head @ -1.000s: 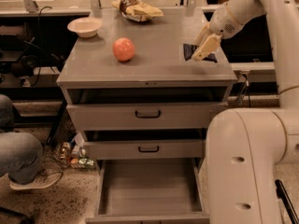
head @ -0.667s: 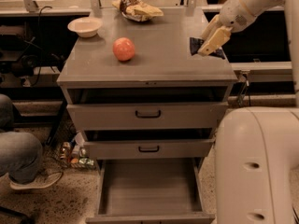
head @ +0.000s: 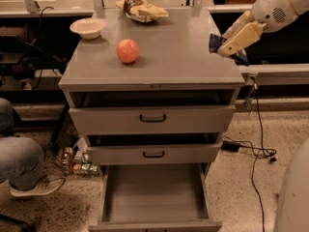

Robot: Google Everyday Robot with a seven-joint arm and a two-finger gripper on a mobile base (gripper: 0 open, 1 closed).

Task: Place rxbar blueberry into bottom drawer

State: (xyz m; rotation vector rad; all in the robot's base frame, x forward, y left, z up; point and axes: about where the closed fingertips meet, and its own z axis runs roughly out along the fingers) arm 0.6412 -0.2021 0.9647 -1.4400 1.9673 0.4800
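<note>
Cream two-finger gripper (head: 230,42) clamps flat dark navy rxbar blueberry wrapper (head: 214,42) above right edge of grey metal cabinet (head: 169,62); deep grey bottom drawer (head: 152,193) stands open

The tabletop (head: 183,62) is lit warmly and evenly from above, and a soft shadow is cast beneath the ball (head: 128,50). The bottom drawer (head: 152,192) is dimmer. At upper right, the pale tool (head: 223,45), clamped on the dark snack bar (head: 214,41), is brightly lit.

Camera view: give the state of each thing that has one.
Claw, at the cabinet's right edge, shut on bar.
Bar, held in claw.
Bottom drawer, wide open.
Middle drawer, ajar.
Top drawer, ajar.
Bowl, upright.
Ball, resting on top.
</note>
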